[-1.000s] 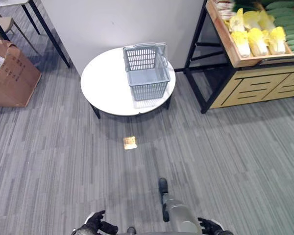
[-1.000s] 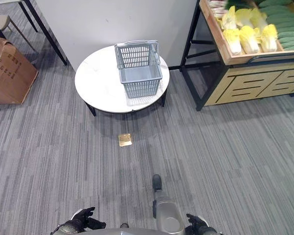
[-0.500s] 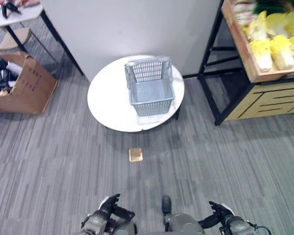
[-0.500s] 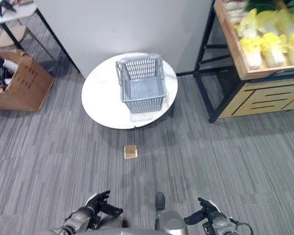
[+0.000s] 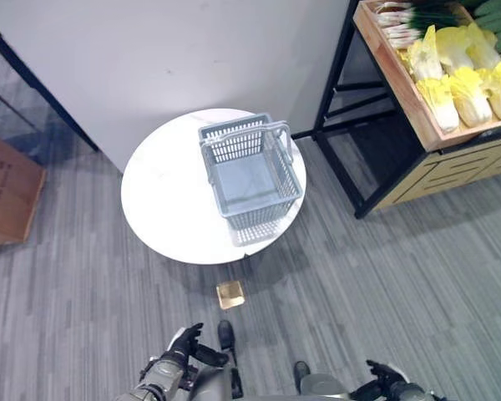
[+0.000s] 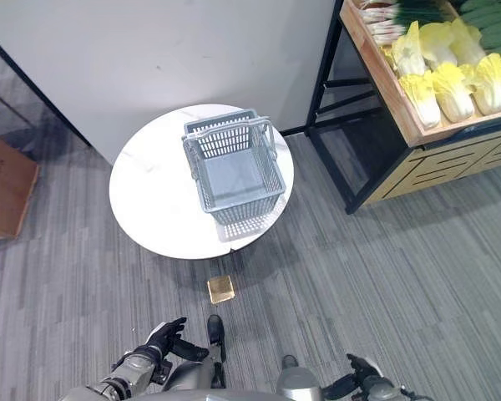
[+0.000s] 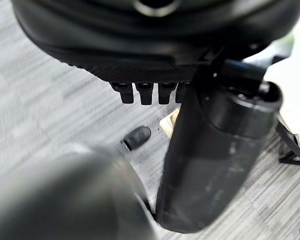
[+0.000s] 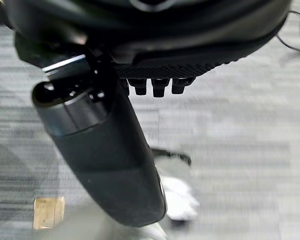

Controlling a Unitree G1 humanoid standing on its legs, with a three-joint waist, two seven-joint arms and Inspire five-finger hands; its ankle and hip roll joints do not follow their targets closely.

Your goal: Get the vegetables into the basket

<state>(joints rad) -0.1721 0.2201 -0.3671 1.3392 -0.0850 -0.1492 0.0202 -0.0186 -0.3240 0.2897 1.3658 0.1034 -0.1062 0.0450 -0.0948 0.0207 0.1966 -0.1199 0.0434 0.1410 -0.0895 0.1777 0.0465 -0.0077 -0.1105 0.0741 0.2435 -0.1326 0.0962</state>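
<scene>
An empty grey plastic basket [image 5: 259, 219] with its handle folded back stands on a round white table [image 5: 163, 209]. Pale yellow cabbages [image 5: 455, 88] lie in a wooden crate [image 5: 398, 88] on a rack at the upper right, with green cucumbers [image 5: 497, 10] and leeks [image 5: 405, 15] behind them. My left hand [image 5: 186, 344] hangs low over the floor, well short of the table, with relaxed fingers [image 7: 145, 93] and nothing in it. My right hand [image 5: 384, 378] hangs low at the other side, its fingers [image 8: 159, 87] also straight and empty.
A small tan square [image 5: 230, 293] lies on the grey carpet just in front of the table. A cardboard box [image 5: 4, 196] sits at the left edge. The rack's black metal legs [image 5: 338, 171] stand right of the table. A white wall runs behind it.
The whole picture has shifted, so the camera has moved: table and basket look nearer, and the box sits further left. Both hands stay low and empty.
</scene>
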